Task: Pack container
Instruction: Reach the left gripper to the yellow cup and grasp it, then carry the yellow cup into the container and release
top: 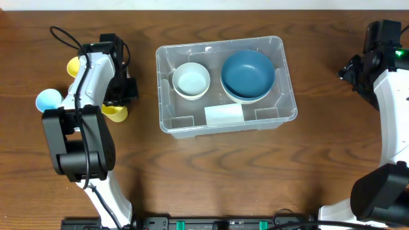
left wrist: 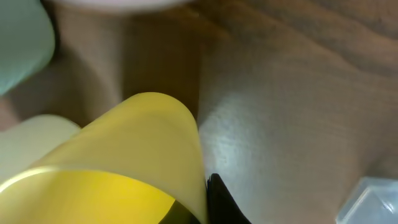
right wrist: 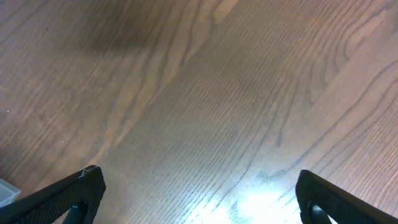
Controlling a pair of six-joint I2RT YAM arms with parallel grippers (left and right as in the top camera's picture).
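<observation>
Overhead: container [top: 162,96] sits mid-desk, long axis running left-right, with bowls [top: 248,73] inside. Left gripper [top: 119,102] is near the left edge, right against a yellow cup [top: 115,114] (can't tell if it's actually clamped), so the container's just toward the right edge from it. Right gripper [right wrist: 199,205] hangs spread apart by the right edge.

The table [top: 211,172] is dark brown wood with a clear grain. The container [top: 164,96] stands on it just above the middle of the overhead frame. At the left edge a pale blue cup [top: 48,99] sits on the wood, a yellow cup [top: 74,65] above it. A second yellow cup [top: 115,114] lies between these and the container; whether it touches the wood cannot be told.
</observation>
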